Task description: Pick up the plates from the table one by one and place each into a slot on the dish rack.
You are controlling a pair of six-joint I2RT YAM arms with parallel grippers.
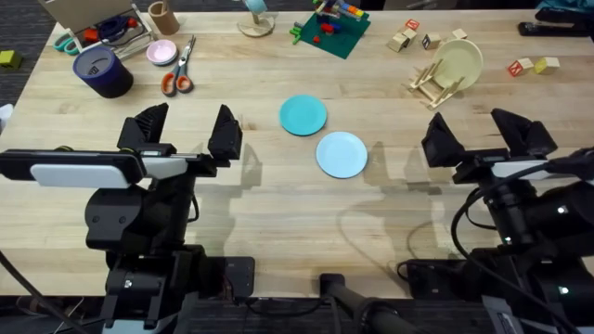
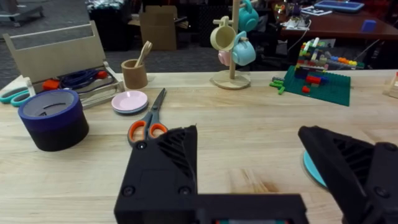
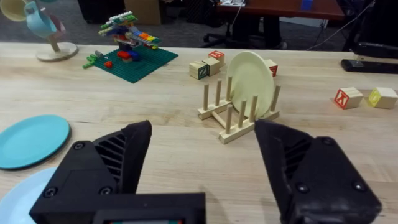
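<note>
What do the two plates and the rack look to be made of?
Teal plate and pale blue plate: smooth, matte, uniform colour, likely plastic, possibly glazed ceramic. Dish rack: unfinished light wood, dowel uprights on a slatted base, already holding a cream plate.

Both arms are matte black. The left arm (image 1: 139, 213) carries a white panel; the right arm (image 1: 529, 223) trails black cables. Ribbed black fingers (image 3: 118, 152) show round screws.

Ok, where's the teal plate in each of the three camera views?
Overhead: teal plate at table centre, just beyond the pale blue plate.
Left wrist: a sliver at right, behind the gripper finger.
Right wrist: at far left.
Shared landmark: green Lego baseplate.
</note>
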